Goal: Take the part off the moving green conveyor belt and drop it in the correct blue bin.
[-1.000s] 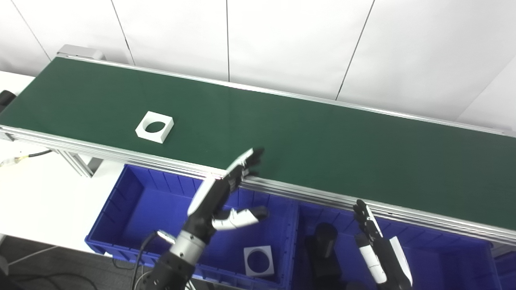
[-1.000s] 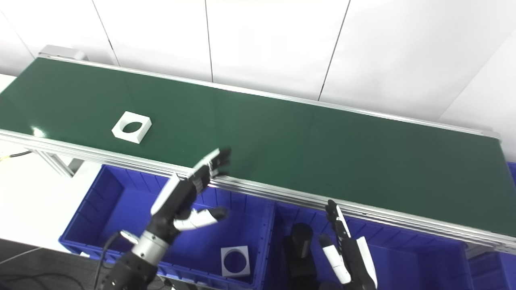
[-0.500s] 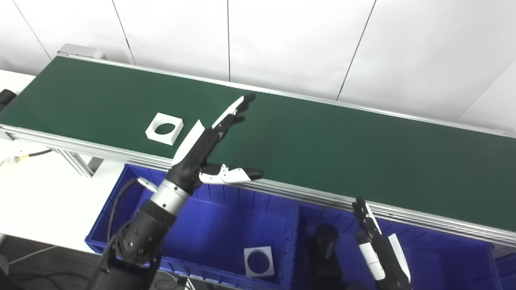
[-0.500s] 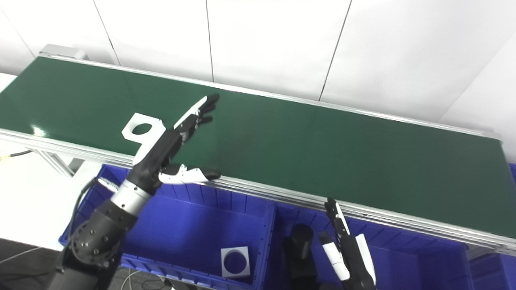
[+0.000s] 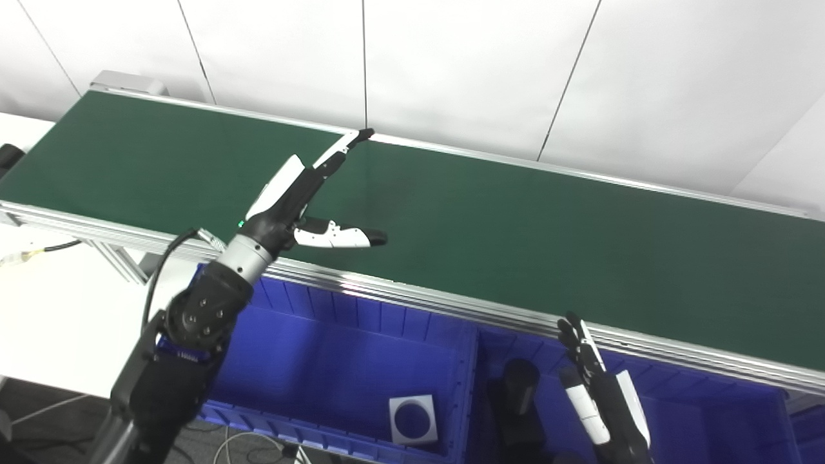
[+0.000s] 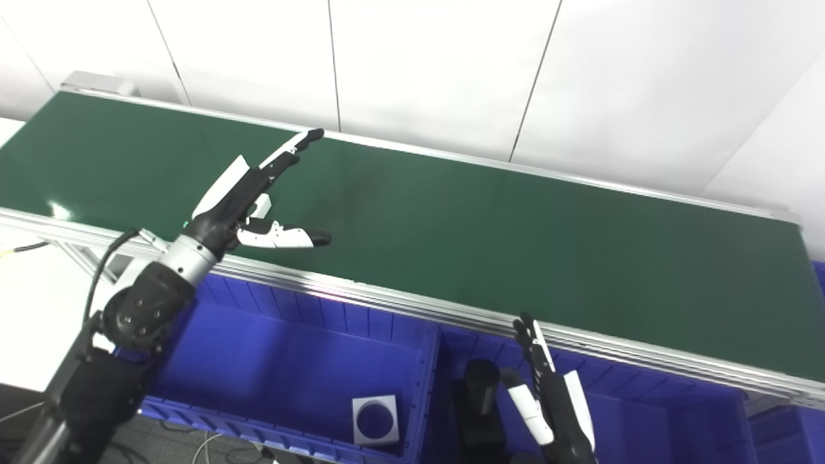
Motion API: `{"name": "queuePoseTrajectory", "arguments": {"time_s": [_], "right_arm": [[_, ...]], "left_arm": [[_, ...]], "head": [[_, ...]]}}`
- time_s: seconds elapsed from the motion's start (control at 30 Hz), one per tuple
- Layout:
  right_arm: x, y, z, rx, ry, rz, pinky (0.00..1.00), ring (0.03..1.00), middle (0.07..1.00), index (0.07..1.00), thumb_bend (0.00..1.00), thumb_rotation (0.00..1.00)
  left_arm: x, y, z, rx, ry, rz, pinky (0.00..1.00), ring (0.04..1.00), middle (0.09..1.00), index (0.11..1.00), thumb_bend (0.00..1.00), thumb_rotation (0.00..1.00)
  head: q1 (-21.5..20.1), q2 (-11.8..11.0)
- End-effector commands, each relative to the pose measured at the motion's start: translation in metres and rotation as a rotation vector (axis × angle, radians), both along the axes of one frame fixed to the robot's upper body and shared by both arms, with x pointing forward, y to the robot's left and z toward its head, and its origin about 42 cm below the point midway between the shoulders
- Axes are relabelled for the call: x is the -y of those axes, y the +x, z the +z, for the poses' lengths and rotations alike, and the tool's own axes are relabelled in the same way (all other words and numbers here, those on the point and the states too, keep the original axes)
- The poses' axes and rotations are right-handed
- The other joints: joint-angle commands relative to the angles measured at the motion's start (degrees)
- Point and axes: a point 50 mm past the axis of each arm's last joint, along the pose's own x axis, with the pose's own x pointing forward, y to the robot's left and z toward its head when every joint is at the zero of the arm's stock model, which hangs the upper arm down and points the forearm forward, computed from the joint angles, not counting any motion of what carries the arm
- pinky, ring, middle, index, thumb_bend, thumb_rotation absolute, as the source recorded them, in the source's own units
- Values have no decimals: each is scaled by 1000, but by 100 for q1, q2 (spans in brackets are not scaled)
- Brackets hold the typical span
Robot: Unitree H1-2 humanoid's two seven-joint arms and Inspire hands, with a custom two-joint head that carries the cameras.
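The green conveyor belt [image 5: 515,225] runs from far left to near right. My left hand [image 5: 293,193] is open above the belt, fingers stretched toward the far rail and thumb [image 5: 338,237] pointing right. It covers the white square part with a round hole; only a white corner [image 6: 261,205] shows beside the palm. I cannot tell whether the hand touches it. My right hand [image 5: 596,399] is open and empty, low over the right blue bin [image 5: 709,412].
The left blue bin [image 5: 335,361] below the belt's near rail holds a white square part with a hole [image 5: 412,419]. The right bin holds a black cylindrical part [image 5: 519,386]. A white table [image 5: 58,303] and cable lie at left.
My left hand has risen from the left bin, swung up and left over the belt, and now covers the white part. The part has drifted right. The right hand has barely moved.
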Motion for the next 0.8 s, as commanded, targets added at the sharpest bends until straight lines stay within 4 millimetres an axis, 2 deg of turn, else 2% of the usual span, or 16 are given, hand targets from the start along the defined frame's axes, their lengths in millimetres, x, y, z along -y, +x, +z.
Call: {"name": "queuePoseTrajectory", "arguments": {"time_s": [0.0, 0.2, 0.37, 0.67, 0.77], "right_arm": [[-3, 4, 12, 99, 17, 9, 963, 957, 952, 1000, 674, 944], [-2, 5, 13, 110, 20, 7, 958, 945, 944, 996, 673, 932], [0, 6, 12, 111, 19, 11, 973, 949, 943, 998, 676, 936], [6, 8, 11, 111, 25, 14, 964, 956, 944, 1000, 676, 911], [7, 8, 11, 113, 26, 13, 953, 952, 943, 1000, 684, 914]], "left_arm": [[-6, 18, 24, 100, 57, -20, 885, 967, 990, 952, 794, 470], [-15, 43, 27, 103, 237, 4, 866, 972, 986, 953, 808, 483], [-18, 60, 29, 96, 343, 4, 846, 956, 982, 945, 820, 419], [-19, 88, 30, 36, 471, 24, 890, 943, 988, 958, 856, 390], [-20, 95, 29, 25, 505, 22, 894, 943, 982, 953, 886, 342]], "head": [[-47, 38], [-3, 107], [86, 167], [185, 188], [204, 189]]}}
